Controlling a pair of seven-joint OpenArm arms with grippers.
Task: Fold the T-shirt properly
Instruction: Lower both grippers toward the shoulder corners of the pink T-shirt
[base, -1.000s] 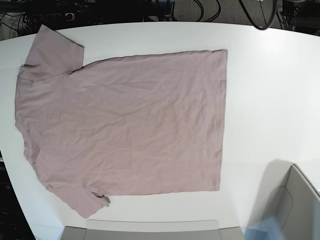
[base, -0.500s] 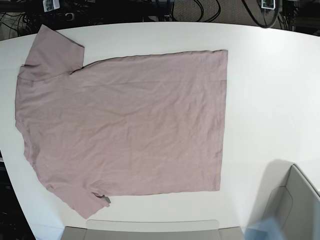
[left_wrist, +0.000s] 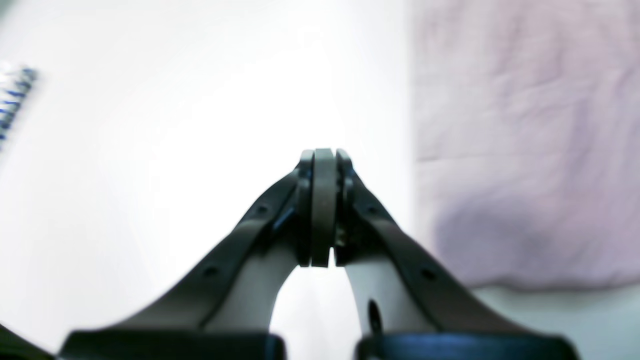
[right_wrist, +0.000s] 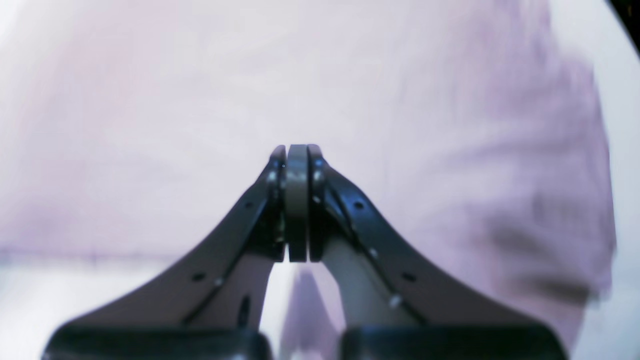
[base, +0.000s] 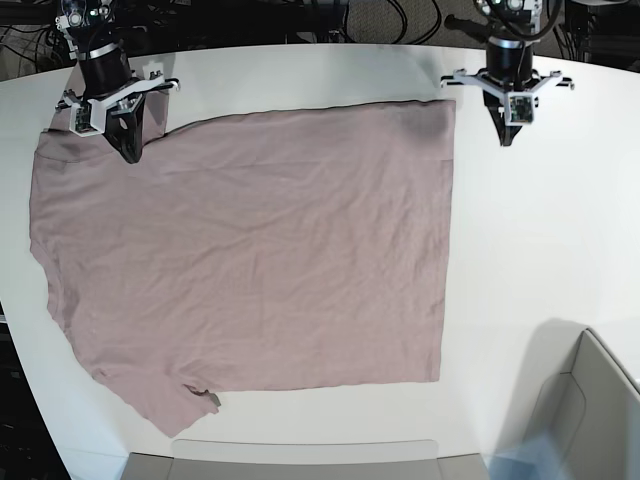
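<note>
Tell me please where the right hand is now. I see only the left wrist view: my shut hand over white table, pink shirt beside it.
Observer: In the base view the right hand is above the T-shirt, at its shoulder end near the table's far edge.
Operator: Is it open, or does it hold cloth?
Observer: The right wrist view shows it shut, with nothing gripped.
Operator: Is the shirt folded already?
Observer: No, it lies spread flat, unfolded, with light wrinkles.
</note>
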